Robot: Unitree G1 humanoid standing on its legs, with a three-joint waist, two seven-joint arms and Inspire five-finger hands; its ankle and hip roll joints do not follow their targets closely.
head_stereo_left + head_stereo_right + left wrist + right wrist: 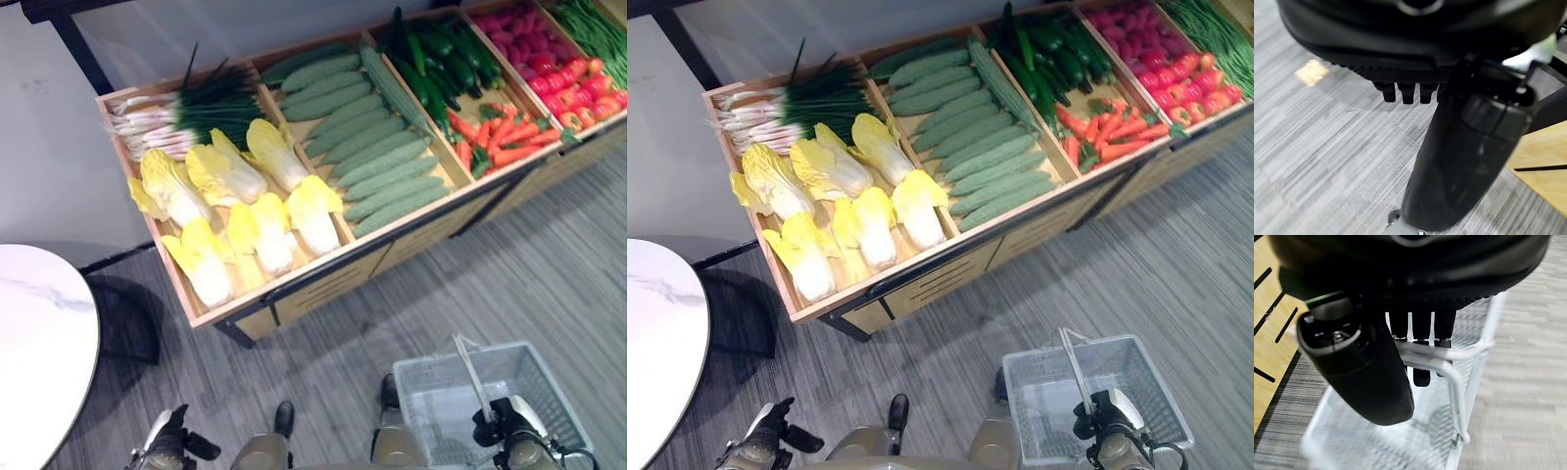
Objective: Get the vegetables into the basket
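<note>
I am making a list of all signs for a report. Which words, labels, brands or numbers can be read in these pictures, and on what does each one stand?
None: there is no readable text.
The wooden vegetable stand, the white basket held by the right hand, the round white table and the left hand show no words, numbers or labels.

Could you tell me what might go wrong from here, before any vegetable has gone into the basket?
1. The right hand carries the basket by its thin handle alone; a heavy cabbage could tilt it or make it swing.
2. The left hand must rise over the stand's front edge; it might knock against it.
3. The cabbages lie packed together, so lifting one could drag its neighbour out.
</note>
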